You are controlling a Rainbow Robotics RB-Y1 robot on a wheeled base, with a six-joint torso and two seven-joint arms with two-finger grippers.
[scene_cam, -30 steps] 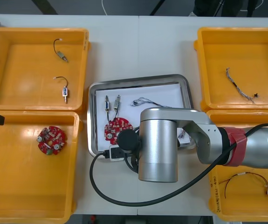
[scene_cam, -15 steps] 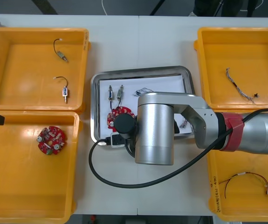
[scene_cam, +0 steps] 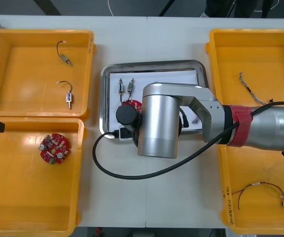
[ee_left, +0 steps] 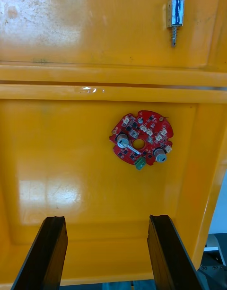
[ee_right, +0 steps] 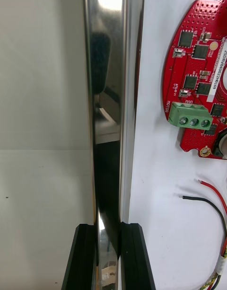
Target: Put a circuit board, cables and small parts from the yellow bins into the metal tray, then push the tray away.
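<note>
The metal tray (scene_cam: pixel 151 64), white inside, lies between the yellow bins. My right arm (scene_cam: pixel 156 118) reaches over its near part. My right gripper (ee_right: pixel 108 226) is shut on the tray's near rim (ee_right: pixel 106 105), which stands between the two fingers (ee_right: pixel 135 257). In the tray are a red circuit board (scene_cam: pixel 130 104) (ee_right: pixel 198 82), two small metal parts (scene_cam: pixel 121 89) and red and black cable ends (ee_right: pixel 210 195). My left gripper (ee_left: pixel 108 224) hangs open over the near-left bin (scene_cam: pixel 33 207), above a second circuit board (ee_left: pixel 140 138) (scene_cam: pixel 54 147).
The far-left bin (scene_cam: pixel 38 34) holds two small metal parts with wires (scene_cam: pixel 69 96). A twisted cable (scene_cam: pixel 253 91) lies in the far-right bin (scene_cam: pixel 255 34). A thin cable (scene_cam: pixel 260 187) lies in the near-right bin (scene_cam: pixel 230 197). Bare table stretches beyond the tray.
The tray has slid away from the robot toward the table's far edge, with my right gripper holding its near rim. The left arm has not moved.
</note>
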